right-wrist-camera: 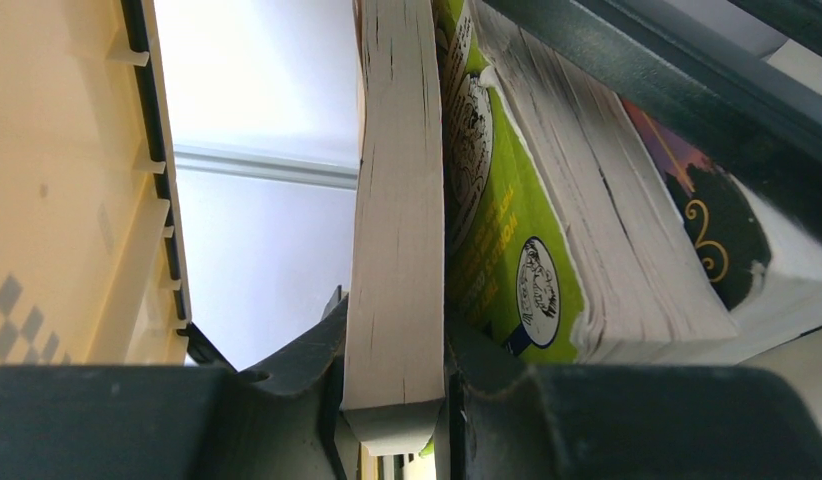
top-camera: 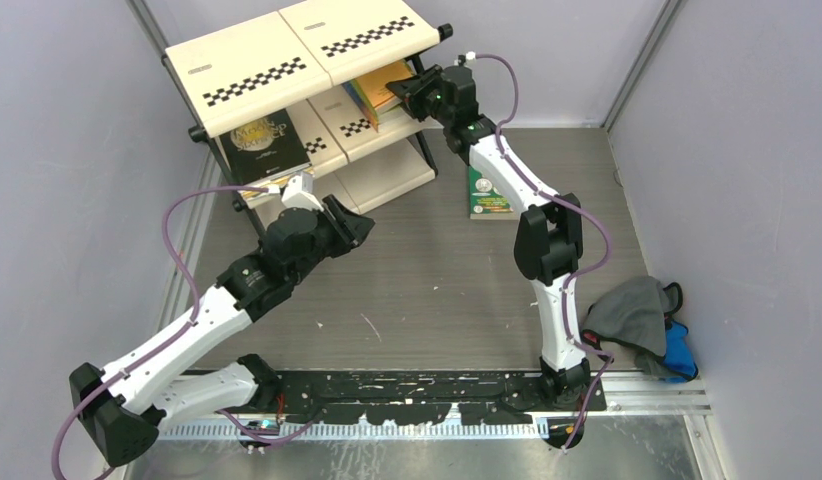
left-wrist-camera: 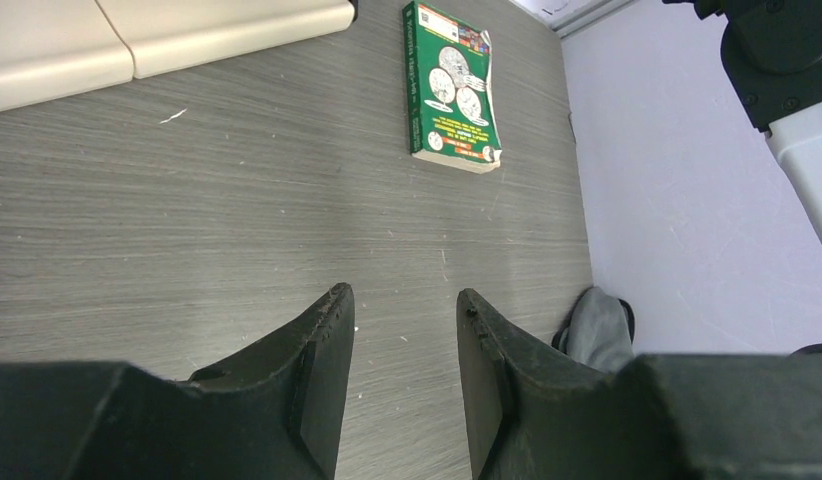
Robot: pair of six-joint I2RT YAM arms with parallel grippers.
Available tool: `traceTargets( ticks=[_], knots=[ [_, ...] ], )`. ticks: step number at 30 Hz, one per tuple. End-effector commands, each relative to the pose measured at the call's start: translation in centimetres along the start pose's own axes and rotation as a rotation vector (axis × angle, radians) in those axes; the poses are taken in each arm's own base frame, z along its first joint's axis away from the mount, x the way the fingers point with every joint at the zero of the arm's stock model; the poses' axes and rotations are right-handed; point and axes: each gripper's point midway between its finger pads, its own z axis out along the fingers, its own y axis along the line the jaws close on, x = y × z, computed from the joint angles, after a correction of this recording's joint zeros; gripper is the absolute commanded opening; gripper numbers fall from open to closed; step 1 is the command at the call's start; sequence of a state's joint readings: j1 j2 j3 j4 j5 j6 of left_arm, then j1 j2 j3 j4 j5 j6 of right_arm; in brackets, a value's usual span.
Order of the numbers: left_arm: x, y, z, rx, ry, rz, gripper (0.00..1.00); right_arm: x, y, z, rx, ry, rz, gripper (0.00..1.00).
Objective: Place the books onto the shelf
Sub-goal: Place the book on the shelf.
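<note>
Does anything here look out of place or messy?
One green book lies flat on the table, away from the shelf, its front cover lifting along one edge. A grey-and-blue cloth bundle sits crumpled at the table's right side.

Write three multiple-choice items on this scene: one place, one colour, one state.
1. The black book is: A on the shelf; B on the table; C out of view.
2. The flat book on the table is: A red; B green; C white.
3. The right gripper is: A open; B shut on a paperback; C out of view.
Key: 1 A, it lies flat under the top panel. 2 B, its cover is green. 3 B, the jaws pinch its page edge.
</note>
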State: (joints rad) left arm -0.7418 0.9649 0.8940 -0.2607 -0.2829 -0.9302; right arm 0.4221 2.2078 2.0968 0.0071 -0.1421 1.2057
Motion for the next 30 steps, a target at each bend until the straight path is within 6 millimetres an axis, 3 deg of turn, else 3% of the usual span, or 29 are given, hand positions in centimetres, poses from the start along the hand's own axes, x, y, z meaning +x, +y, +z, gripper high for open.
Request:
traceTargets(
  ticks=[1,7,11,20,30],
  knots=[
    [-0.7,-0.4,-0.5,0.032,-0.009,0.007,0.43,-2.0,2.0,-0.9,-0.032,-0.077,-0.038,0.29],
    [-0.8,-0.4,-0.3,0.032,-0.009,0.001,0.43,-2.2,1.9,-0.9,-0.028,-0.059,-0.058,0.50],
    [-0.8,-0.5,-0.2,0.034,-0.009,-0.004,0.43,-2.7,1.0,-1.2,0.009,-0.056,-0.069,0.59],
    [-0.5,-1.0,0.6,0.049,0.004,-0.026,0.42,-4.3,1.0,-2.4,0.048,-0.049,-0.110,0.61],
    [-0.6,-1.2,0.9,0.054,-0.005,-0.040,0.40,-4.1,0.0,-2.9,0.147,0.012,-0.188,0.62]
  ],
)
